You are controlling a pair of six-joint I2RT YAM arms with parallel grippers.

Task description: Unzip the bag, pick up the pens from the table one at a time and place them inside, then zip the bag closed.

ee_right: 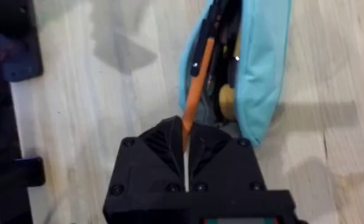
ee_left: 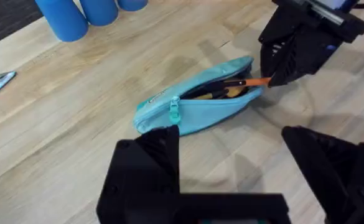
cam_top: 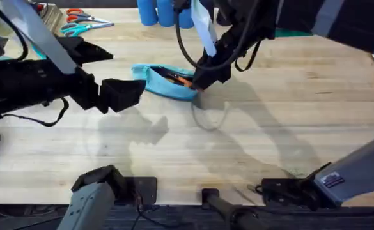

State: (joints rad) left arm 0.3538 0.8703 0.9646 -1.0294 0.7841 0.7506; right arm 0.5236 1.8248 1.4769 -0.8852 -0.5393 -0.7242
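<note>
- Light blue soft fabric pouch (cam_top: pixel 167 82) is seen lying on the light wooden plank table (cam_top: pixel 250 147), towards the far middle, its zipper drawn open along the top.
- Right claw (ee_right: pixel 185 134) is closed tight on a slim orange pen (ee_right: pixel 196 87), held by its rear end, while the front of the pen is already pushed into the open mouth of the pouch.
- From the left wrist view, the orange pen (ee_left: pixel 254 81) is caught sticking out of the pouch's end nearest the right claw (ee_left: pixel 275 78), with dark and yellowish items visible inside the opening.
- A small light blue zipper pull (ee_left: pixel 173 111) is seen hanging at the pouch's closed end, the end nearest the left arm.
- Left claw (ee_left: pixel 231 168) is held open, its black fingers (ee_left: pixel 147 162) spread wide, just beside the pouch and not touching it.
- Blue cylindrical cups (cam_top: pixel 164 11) are lined up at the far edge of the table, well behind the pouch.
- Scissors with orange and teal handles (cam_top: pixel 81 20) are spotted at the far left.
</note>
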